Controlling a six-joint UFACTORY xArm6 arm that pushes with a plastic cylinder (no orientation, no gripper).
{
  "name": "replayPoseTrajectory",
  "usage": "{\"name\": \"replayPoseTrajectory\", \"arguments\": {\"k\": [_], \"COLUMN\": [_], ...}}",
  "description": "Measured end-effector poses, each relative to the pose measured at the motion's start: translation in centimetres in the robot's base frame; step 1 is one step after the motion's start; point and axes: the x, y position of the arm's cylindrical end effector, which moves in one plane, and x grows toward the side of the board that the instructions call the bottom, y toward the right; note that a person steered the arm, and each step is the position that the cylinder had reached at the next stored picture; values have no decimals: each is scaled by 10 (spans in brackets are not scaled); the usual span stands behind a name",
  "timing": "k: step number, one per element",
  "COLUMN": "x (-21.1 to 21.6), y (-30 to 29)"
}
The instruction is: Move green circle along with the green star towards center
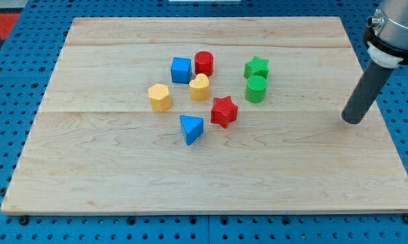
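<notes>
The green circle stands on the wooden board, right of the board's middle. The green star sits just above it in the view, almost touching it. My tip rests on the board near its right edge, well to the right of both green blocks and slightly lower in the view. It touches no block.
A cluster lies left of the green blocks: red cylinder, blue cube, yellow heart, yellow hexagon, red star, blue triangle. Blue pegboard surrounds the board.
</notes>
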Motion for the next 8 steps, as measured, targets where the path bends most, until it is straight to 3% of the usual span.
{"name": "replayPoseTrajectory", "arguments": {"k": [6,8], "x": [3,-19], "y": [7,-86]}}
